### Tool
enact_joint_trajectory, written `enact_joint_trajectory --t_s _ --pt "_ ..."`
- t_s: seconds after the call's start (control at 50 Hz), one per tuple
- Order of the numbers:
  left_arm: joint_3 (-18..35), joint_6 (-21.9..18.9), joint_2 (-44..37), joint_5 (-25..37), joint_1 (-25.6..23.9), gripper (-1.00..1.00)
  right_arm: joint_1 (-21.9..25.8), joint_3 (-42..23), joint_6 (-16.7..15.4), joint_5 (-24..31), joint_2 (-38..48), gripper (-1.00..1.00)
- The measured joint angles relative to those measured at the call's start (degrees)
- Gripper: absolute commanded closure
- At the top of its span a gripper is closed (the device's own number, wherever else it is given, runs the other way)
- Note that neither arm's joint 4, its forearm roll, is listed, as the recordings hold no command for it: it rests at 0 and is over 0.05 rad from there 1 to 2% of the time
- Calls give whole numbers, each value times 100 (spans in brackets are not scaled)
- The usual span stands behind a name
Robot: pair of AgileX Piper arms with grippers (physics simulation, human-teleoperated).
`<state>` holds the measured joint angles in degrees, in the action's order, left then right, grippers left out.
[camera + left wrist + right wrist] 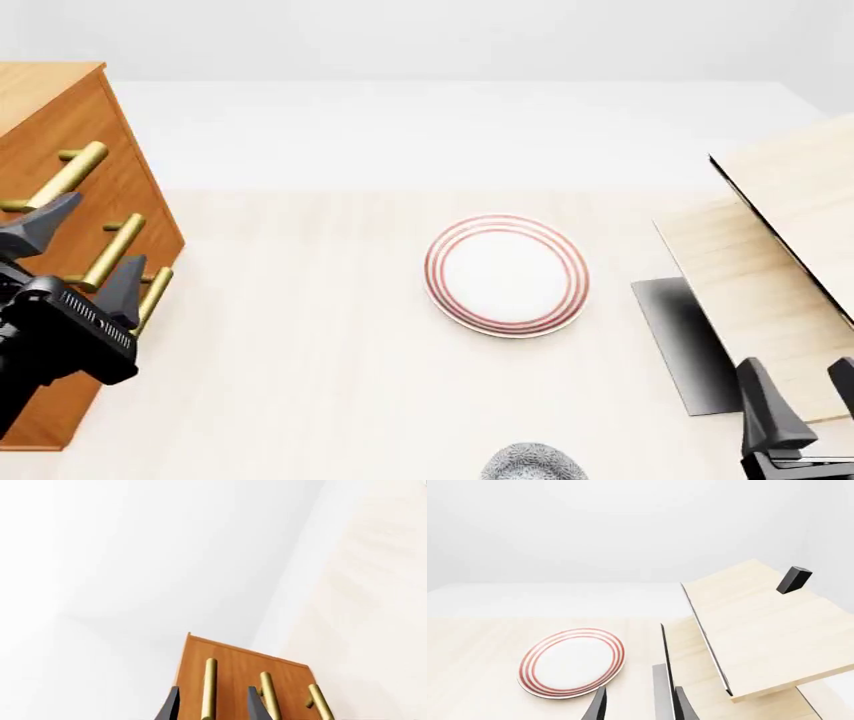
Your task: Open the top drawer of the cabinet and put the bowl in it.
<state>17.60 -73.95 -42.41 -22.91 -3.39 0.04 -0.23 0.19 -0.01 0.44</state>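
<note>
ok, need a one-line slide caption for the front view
Left gripper open at the closed cabinet's brass handles; plate mid-table, bowl at the near edge, right gripper idle.

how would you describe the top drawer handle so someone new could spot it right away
Start at the orange-brown cabinet on the table's left edge in the front view. Three brass bar handles run down its front, and the left gripper hovers open at them. The top drawer's handle is the highest of the three, nearest the cabinet's top edge.
</note>
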Motion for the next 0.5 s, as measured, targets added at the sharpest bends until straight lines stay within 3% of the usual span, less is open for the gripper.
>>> enact_joint_trajectory --t_s 0.5 --pt "15 -627 -725 -793 365 -100 0 0 -1 0 -1 -100"
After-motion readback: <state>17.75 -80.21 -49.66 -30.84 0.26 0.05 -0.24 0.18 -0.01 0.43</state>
